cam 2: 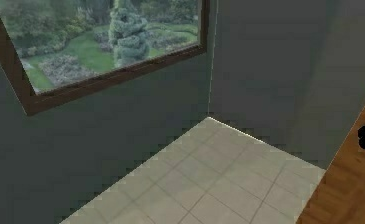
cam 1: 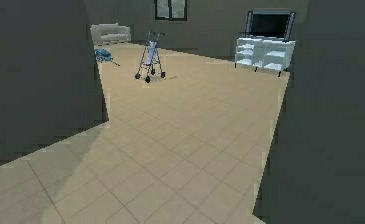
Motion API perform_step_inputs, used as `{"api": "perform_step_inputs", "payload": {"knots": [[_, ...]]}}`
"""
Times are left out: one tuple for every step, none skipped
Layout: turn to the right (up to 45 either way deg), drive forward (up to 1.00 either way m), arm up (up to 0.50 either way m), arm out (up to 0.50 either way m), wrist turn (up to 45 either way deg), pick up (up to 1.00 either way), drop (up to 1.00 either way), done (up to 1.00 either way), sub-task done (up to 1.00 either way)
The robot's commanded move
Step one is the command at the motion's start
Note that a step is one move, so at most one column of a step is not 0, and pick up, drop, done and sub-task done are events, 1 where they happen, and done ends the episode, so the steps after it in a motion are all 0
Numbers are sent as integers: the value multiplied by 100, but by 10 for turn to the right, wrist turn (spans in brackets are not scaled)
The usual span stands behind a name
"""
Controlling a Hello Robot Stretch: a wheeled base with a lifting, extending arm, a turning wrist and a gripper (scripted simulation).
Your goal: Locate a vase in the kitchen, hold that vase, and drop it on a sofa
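A pale sofa or armchair (cam 1: 111, 34) stands at the far end of the room in the forward view, left of the middle, partly hidden by a dark wall (cam 1: 40, 70). Something small and blue (cam 1: 103, 54) lies on the floor in front of it.
A wheeled metal frame (cam 1: 150, 58) stands on the tiled floor (cam 1: 180, 130) ahead. A white cabinet (cam 1: 264, 52) with a dark television (cam 1: 269, 24) is at the far right. Dark walls narrow the passage on both sides. In the arm side view, a big window (cam 2: 100, 40) faces a garden, with a wooden surface (cam 2: 345, 180) at the right.
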Motion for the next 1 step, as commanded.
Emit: {"api": "perform_step_inputs", "payload": {"knots": [[0, 15, 0, 0, 0, 0, 0, 0, 0]]}}
